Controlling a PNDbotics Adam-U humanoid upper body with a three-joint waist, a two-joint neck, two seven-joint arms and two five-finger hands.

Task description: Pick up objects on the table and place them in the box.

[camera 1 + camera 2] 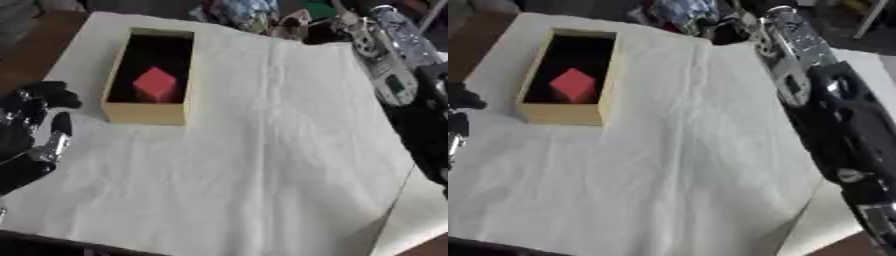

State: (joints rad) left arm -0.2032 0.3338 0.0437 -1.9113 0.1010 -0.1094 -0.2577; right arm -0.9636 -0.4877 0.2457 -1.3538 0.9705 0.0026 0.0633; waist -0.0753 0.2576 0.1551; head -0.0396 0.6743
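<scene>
The small red cube [156, 84] already lies inside the open tan cardboard box [144, 113] on the white cloth [262, 165], looking light, rigid and best pinched across opposite flat faces, while the left hand [35, 132] hangs empty with relaxed fingers beside the box

No text, label, brand, number or sign is readable in either view. The outer wall of the box [144, 112] is plain and carries no print. The red block [156, 84] inside it shows bare faces. The white cloth [245, 165] on the table has no marking. The silver part of the right arm [798, 50] bears dark patches, but no letters are legible there.
</scene>
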